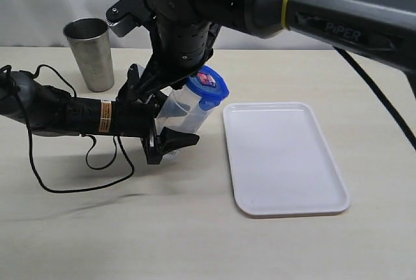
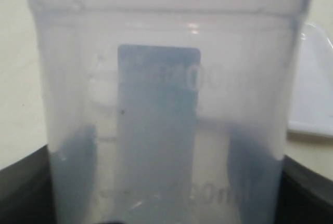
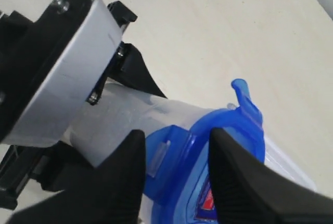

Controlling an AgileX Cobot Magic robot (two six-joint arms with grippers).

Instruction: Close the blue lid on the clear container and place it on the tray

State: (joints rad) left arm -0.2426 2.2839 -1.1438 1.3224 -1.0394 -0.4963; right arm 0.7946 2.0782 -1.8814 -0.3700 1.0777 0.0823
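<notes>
Left fingers (image 1: 177, 141) were clenched on the lower part of the clear container (image 1: 185, 108), which leaned up and to the right at the centre of the exterior frame. It was held off the worktop (image 1: 195, 241) and just left of the tray (image 1: 286, 163), not on it. The blue lid (image 1: 209, 85) sat on the container's mouth. Right fingers (image 3: 122, 182) stood parted over it, one to each side of the sticker. We could not tell whether they were pressing on it.

We judged the step in hand to be snapping the lid shut. Because the container was tilted, we thought any push should run along its length into the left hold, not straight down, or the smooth wall might slide or twist in the grasp. The left side should only brace. One flap (image 3: 244, 99) stood raised in the right wrist view, so we judged the lid was not yet fully locked. Each flap would need folding down in turn, with the lid kept level on the rim.

In the exterior frame the right arm (image 1: 312, 0) came in from the upper right and bent steeply down over the centre. The left arm (image 1: 65, 114) lay low and nearly level from the left edge, its wrist pointing right.
</notes>
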